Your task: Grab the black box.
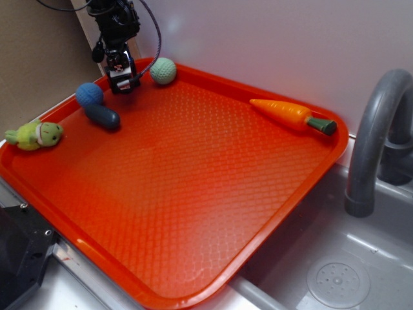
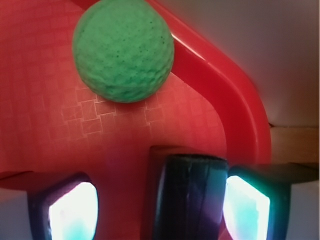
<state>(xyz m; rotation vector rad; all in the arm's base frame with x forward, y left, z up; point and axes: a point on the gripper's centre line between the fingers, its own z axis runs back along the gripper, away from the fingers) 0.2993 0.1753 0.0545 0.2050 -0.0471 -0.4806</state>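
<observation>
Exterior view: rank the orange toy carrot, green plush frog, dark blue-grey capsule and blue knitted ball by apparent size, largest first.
1. Orange toy carrot
2. Green plush frog
3. Dark blue-grey capsule and blue knitted ball: too alike to rank, and the capsule partly overlaps the ball.

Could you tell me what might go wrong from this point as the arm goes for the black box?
1. In the wrist view the black box sits off-centre, against the right finger with a wide gap on the left; closing could push or twist it rather than clamp it squarely.
2. The box lies near the orange tray's raised rim, which the tool might strike.
3. The green ball rests just ahead and could roll if bumped.
</observation>
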